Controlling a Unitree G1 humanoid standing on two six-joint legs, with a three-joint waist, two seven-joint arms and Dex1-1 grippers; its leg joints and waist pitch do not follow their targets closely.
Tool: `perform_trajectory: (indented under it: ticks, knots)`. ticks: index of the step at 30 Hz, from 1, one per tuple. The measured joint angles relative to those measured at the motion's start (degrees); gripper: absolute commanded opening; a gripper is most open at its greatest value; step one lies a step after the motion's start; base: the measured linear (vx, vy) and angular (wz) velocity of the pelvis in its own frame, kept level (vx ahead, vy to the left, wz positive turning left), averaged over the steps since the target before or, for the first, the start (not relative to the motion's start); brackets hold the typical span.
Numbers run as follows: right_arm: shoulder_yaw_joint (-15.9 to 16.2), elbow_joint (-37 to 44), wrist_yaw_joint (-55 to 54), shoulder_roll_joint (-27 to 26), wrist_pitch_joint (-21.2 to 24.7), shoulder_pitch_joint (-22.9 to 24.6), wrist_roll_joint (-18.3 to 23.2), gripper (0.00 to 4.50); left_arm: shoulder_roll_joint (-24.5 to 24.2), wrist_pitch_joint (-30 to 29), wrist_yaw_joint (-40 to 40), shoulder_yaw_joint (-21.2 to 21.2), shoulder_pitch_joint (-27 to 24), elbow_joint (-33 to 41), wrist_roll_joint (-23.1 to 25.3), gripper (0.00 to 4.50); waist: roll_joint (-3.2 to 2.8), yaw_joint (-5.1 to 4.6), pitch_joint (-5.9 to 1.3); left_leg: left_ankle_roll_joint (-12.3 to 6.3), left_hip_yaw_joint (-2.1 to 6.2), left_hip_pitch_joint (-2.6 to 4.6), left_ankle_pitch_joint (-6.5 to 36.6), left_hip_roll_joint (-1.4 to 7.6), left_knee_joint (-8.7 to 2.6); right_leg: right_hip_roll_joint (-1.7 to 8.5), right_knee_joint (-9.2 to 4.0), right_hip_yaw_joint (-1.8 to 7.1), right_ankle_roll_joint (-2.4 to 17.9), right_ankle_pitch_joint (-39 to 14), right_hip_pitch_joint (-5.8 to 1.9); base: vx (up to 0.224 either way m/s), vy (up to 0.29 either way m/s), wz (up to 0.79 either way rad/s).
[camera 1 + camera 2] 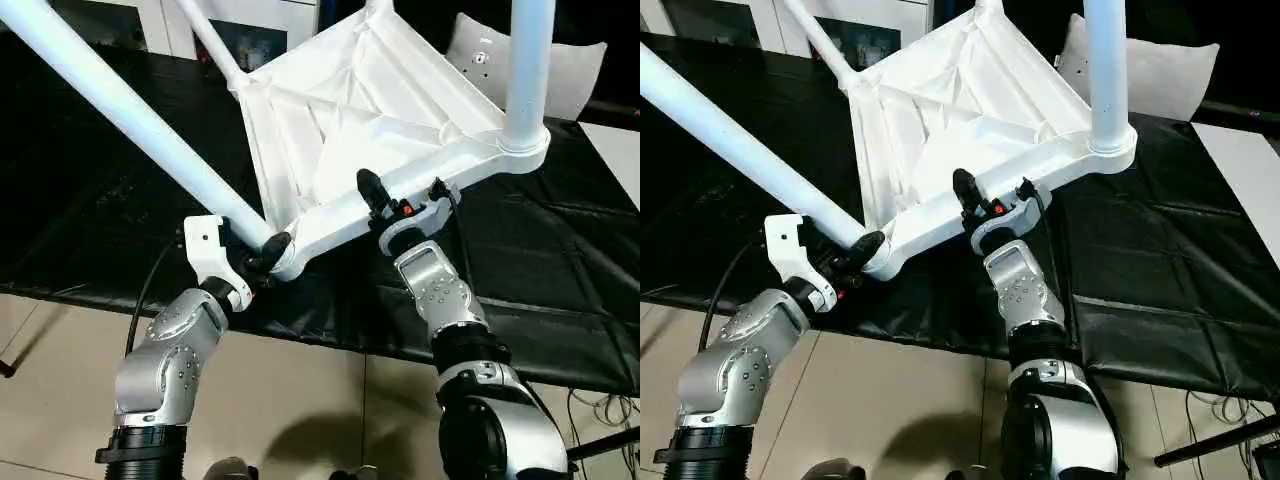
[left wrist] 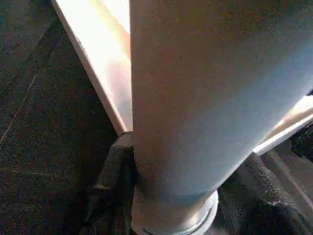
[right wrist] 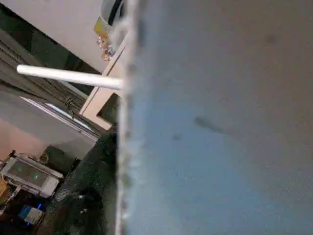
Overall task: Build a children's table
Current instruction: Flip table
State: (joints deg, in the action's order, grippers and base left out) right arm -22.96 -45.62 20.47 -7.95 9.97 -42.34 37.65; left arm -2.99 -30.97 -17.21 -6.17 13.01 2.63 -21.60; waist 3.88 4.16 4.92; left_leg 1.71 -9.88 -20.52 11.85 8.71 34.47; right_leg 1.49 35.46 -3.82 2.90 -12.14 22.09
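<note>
Left gripper [image 1: 262, 256]: clamped on the base of the near leg, right at the corner socket, likely steadying it while it seats.
Near leg [image 1: 130, 120]: runs from the socket up and away to the robot's left, tilted rather than square to the top, so by my judgement not yet fully home.
Right gripper [image 1: 385, 203]: closed over the near rim of the top, apparently bracing it against the push at the corner.
Top [image 1: 350, 110]: underside up, ribs showing, propped at a slant with its near edge low over the cover.
Right leg [image 1: 528, 70]: stands upright in its socket, looks seated.
Far leg [image 1: 210, 42]: rises from the far left corner.
Cover [image 1: 560, 270]: black, creased, spread under everything.
Cushion [image 1: 580, 75]: pale, just behind the right leg, near enough to hinder turning the top.
Cabinets [image 1: 270, 30]: beyond the cover, well apart.
</note>
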Motion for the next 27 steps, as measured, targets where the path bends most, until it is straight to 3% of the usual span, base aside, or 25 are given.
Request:
perform_trajectory:
  ticks: [5,7,10,13,16,17,27]
  knots:
    - [-0.3,-1.5,0.1,0.0,-1.4,-0.8,0.0,2.16,0.4,1.3,0.2,-0.2,0.5,-1.2,0.1,2.05,0.01,0.09,0.00,-0.03,0.00,-0.04,0.0,0.00,0.03,0.00,0.08,0.00,0.0,0.0,0.06,0.000,0.000,0.00]
    - [-0.4,-1.8,0.1,0.0,-1.5,-1.2,0.1,2.11,0.4,3.7,0.1,-0.1,0.7,-2.4,0.7,2.75,0.01,0.21,0.01,-0.05,0.00,-0.10,-0.1,0.00,0.05,0.00,0.14,0.00,0.0,0.0,0.13,0.000,0.000,0.00]
    - [-0.4,-2.1,0.1,0.1,-1.6,-1.8,0.1,2.03,0.5,4.4,0.2,-1.3,1.5,-4.3,0.0,2.81,0.12,0.31,0.07,-0.04,0.00,-0.39,-0.2,0.02,0.16,0.01,0.35,0.00,0.1,0.1,0.44,0.000,0.000,0.00]
    - [-0.8,-2.3,0.1,0.7,-1.8,-2.3,0.5,2.01,0.9,5.5,0.7,-3.2,3.9,-6.2,-1.3,3.18,0.43,0.64,0.22,-0.17,0.00,-1.12,-0.4,0.07,0.39,0.01,0.74,-0.04,0.2,0.2,1.23,0.000,0.000,0.00]
    - [-1.4,-2.5,0.0,0.8,-1.8,-2.8,1.0,2.01,0.8,7.1,0.7,-3.9,5.4,-7.1,-1.2,3.18,0.46,0.86,0.24,-0.22,-0.01,-1.52,-0.6,0.18,0.47,-0.01,0.75,-0.14,0.3,0.3,1.54,0.000,0.000,0.00]
    - [-1.5,-2.6,0.0,0.8,-1.8,-2.8,1.2,2.01,0.8,7.7,0.6,-3.8,5.5,-7.3,-1.2,3.54,0.46,0.87,0.24,-0.23,-0.02,-1.62,-0.6,0.19,0.52,0.00,0.77,-0.14,0.3,0.4,1.62,0.000,0.000,0.00]
    - [-1.8,-2.2,-1.2,3.5,-1.8,-3.4,0.9,2.01,-4.1,16.4,-5.6,-1.4,8.0,-12.3,0.8,3.94,0.56,1.39,0.30,-0.28,-0.03,-1.87,-0.6,0.21,0.89,0.04,1.03,-0.15,0.3,0.4,1.83,0.000,0.000,0.00]
